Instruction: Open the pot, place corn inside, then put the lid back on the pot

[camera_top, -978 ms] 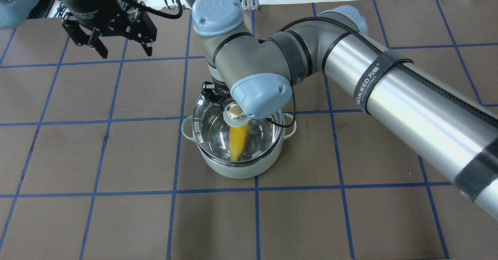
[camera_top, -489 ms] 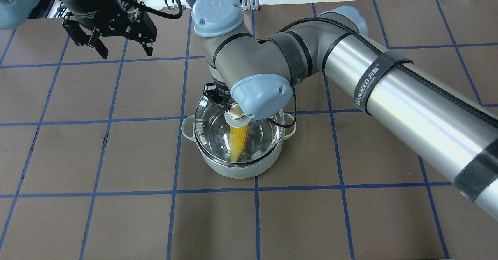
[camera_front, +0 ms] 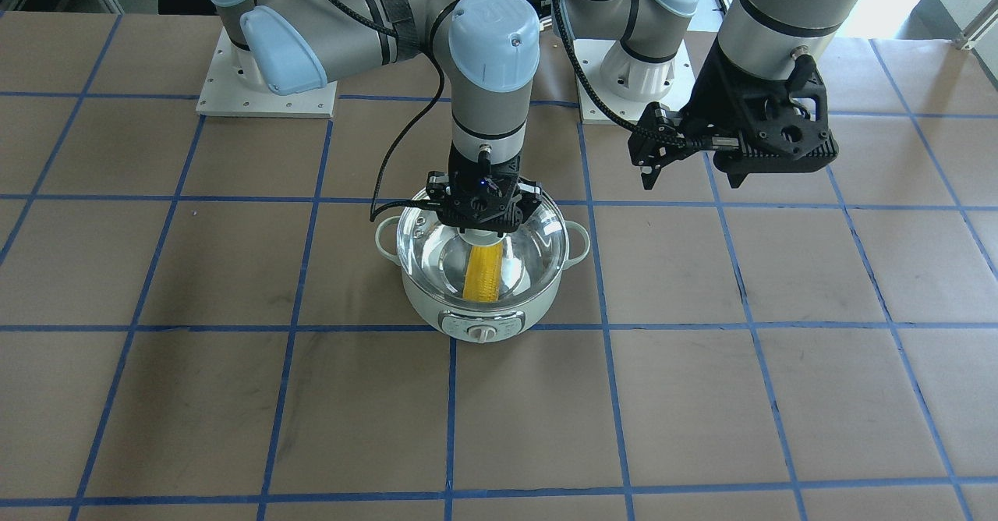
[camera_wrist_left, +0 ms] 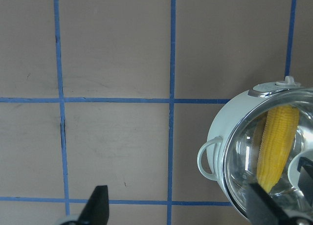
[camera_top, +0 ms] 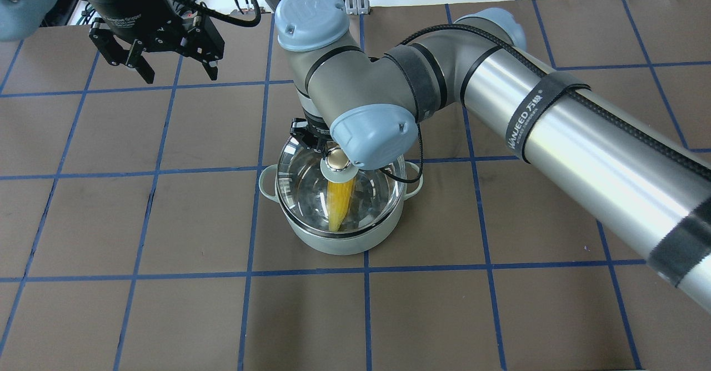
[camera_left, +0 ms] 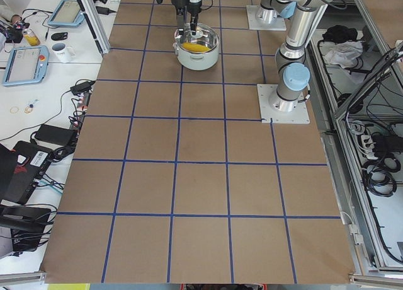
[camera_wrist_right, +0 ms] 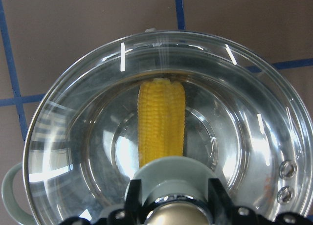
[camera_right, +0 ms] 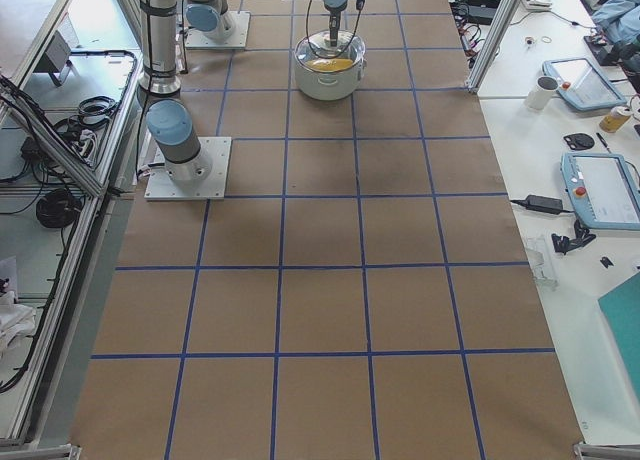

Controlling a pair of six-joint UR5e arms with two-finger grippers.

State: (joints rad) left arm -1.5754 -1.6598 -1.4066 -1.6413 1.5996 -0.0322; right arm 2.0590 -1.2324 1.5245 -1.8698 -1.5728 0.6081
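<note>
- My right gripper is closed on the lid's beige-gold knob, with one finger on each side of it.
- The glass lid lies over the pot's mouth. I cannot tell whether its rim is fully seated.
- Through the glass, the corn lies on the steel bottom inside the pot.
- The pot stands on the worktop, its grey control panel facing away from my base.
- Well apart from the pot, my left gripper hovers above the worktop, fingers spread wide, holding nothing.

pot | on table, near middle | corn inside | white mug on side bench
</note>
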